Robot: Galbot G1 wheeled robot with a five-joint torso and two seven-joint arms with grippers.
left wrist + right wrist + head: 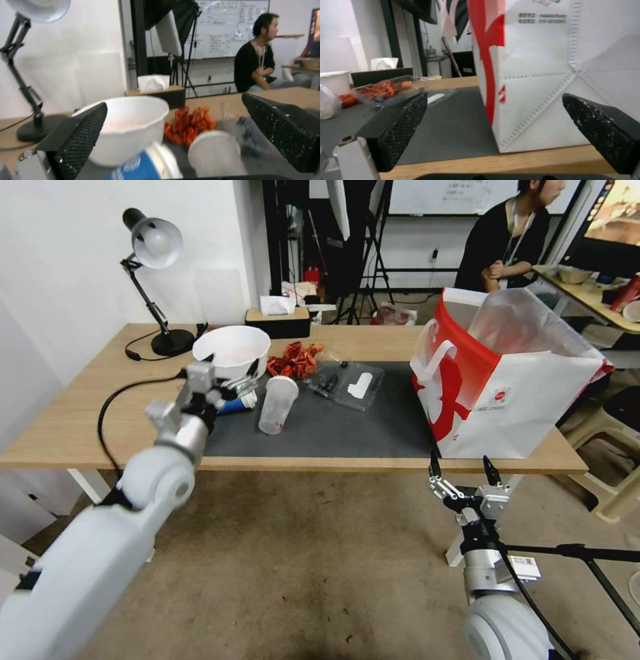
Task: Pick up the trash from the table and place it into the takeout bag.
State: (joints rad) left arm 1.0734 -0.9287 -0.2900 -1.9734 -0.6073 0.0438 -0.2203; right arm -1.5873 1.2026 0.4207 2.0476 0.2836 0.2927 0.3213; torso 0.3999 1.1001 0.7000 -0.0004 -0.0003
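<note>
On the table (73, 430), a dark grey mat (347, 433) holds the trash. A blue paper cup with a white lid (235, 405) (143, 167) lies on its side. Beside it are a clear plastic cup (277, 405) (213, 155) on its side and a white bowl (231, 350) (133, 125). Crumpled orange-red wrappers (293, 359) (190, 122) lie behind them. My left gripper (232, 364) (174, 101) hovers open just above the blue cup, in front of the bowl. The takeout bag (493, 387) (553, 75) stands open on the right. My right gripper (463, 468) (494, 95) hangs open at the table's front edge, facing the bag.
A clear plastic clamshell (351, 383) lies mid-mat. A black desk lamp (155, 247) and its cable sit at the back left, a tissue box (277, 318) at the back. A tripod leg (580, 552) crosses the floor at right. A person sits behind the bag.
</note>
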